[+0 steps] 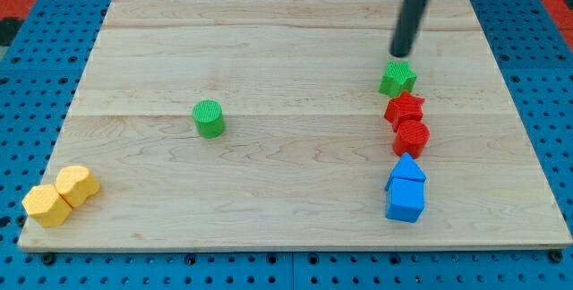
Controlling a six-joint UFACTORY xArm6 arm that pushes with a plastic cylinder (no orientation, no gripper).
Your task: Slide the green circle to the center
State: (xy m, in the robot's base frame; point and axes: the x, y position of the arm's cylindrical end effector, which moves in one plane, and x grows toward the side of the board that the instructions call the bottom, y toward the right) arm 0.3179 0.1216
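Note:
The green circle (209, 118) is a short green cylinder standing alone on the wooden board (295, 48), left of the board's middle. My tip (400, 55) is at the end of the dark rod on the view's right, just above the green star (397, 79) and far to the right of the green circle. The tip touches no block that I can make out.
Below the green star runs a column: a red star (405, 108), a red round block (412, 137), then two blue blocks (406, 190) close together. A yellow hexagon block and a yellow heart block sit at the board's bottom left corner. A blue pegboard surrounds the board.

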